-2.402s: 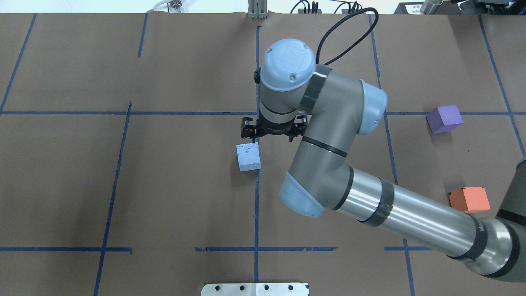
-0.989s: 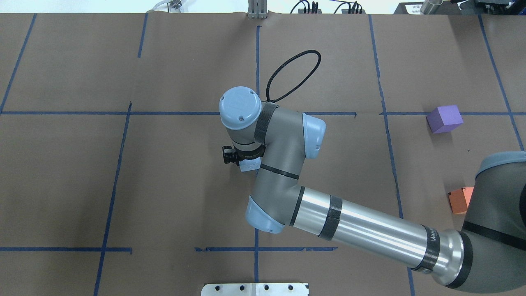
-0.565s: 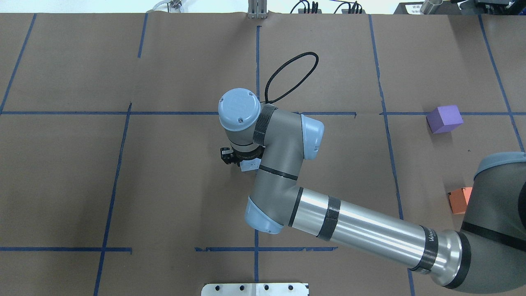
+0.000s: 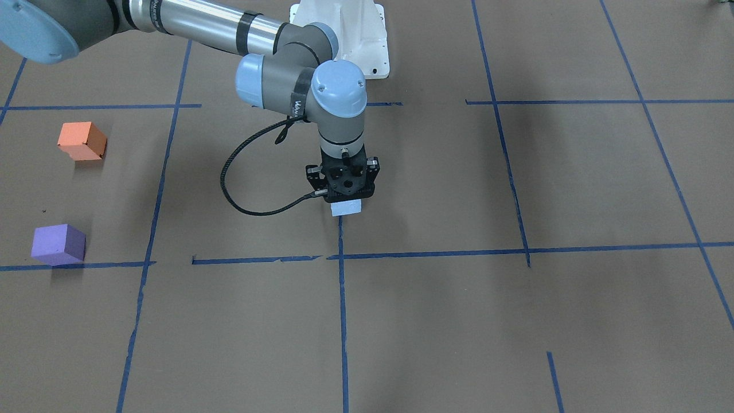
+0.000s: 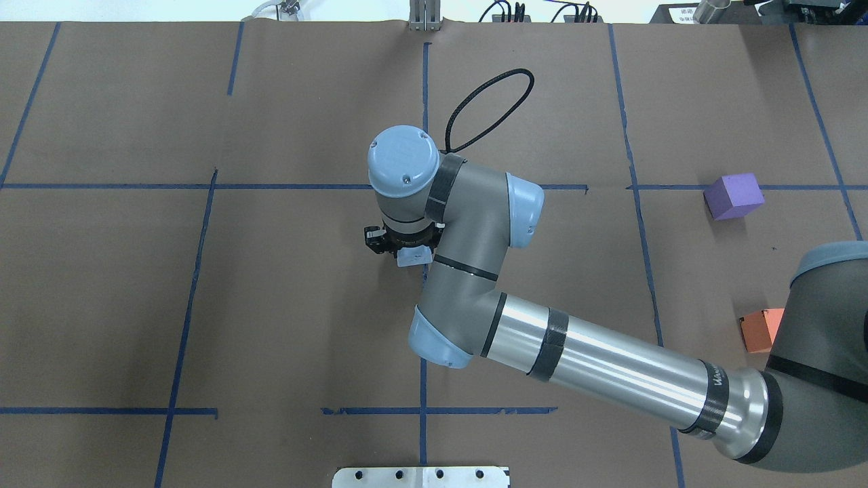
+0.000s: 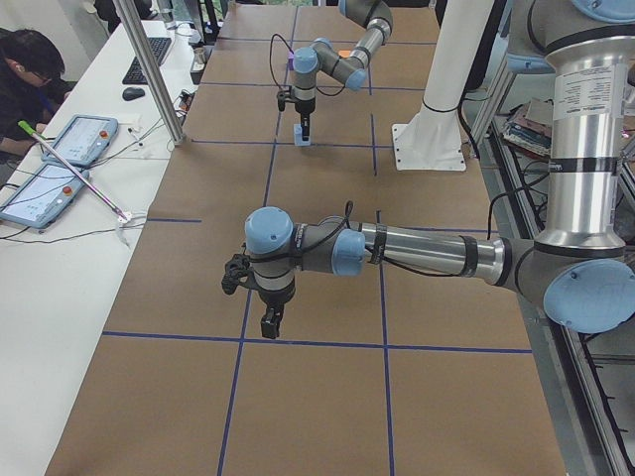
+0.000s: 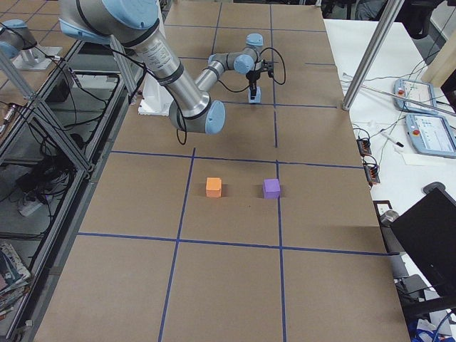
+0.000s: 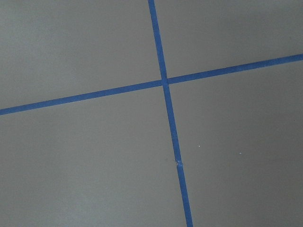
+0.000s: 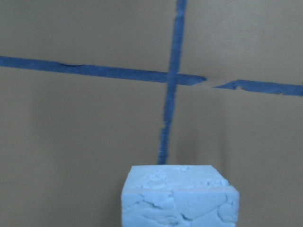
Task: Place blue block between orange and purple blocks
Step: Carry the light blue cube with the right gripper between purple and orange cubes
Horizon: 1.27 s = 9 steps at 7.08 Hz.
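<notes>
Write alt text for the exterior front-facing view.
The right gripper holds a pale blue foam block at the centre of the brown paper-covered table; an orange cubic block and a purple cubic block sit apart at the picture's left edge.

There's the lane: in the table's right half the orange foam cube point(image 7: 213, 187) sits toward the robot's edge and the purple foam cube point(image 7: 271, 188) toward the operators' edge, with bare brown paper point(image 7: 242, 189) between them. Open paper runs there from the centre. The right arm's silver forearm point(image 5: 610, 369) hangs over the near-right stretch, clear of the orange cube.
</notes>
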Each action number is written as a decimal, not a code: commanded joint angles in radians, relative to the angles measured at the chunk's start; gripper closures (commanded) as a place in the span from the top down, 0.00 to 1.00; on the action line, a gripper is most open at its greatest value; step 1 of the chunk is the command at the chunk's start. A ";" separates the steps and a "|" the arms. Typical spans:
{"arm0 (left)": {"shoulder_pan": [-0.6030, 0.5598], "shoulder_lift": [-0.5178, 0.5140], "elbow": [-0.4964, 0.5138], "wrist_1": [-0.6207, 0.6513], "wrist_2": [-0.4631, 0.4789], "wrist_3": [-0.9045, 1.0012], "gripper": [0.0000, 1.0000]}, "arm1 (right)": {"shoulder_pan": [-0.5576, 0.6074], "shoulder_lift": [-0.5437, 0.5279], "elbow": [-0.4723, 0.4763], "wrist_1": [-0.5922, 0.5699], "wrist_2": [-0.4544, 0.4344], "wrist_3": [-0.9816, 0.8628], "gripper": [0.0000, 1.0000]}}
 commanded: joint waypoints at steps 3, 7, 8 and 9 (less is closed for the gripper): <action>0.000 0.000 -0.001 0.000 -0.002 0.004 1.00 | 0.211 -0.518 0.382 0.012 0.133 -0.249 0.33; 0.000 0.000 -0.006 0.000 -0.002 0.004 1.00 | 0.324 -0.911 0.484 0.290 0.183 -0.234 0.29; 0.000 -0.002 -0.006 0.000 -0.002 0.004 1.00 | 0.343 -0.961 0.472 0.305 0.196 -0.242 0.29; 0.000 -0.002 -0.009 0.000 -0.002 0.002 1.00 | 0.349 -0.964 0.456 0.305 0.197 -0.241 0.37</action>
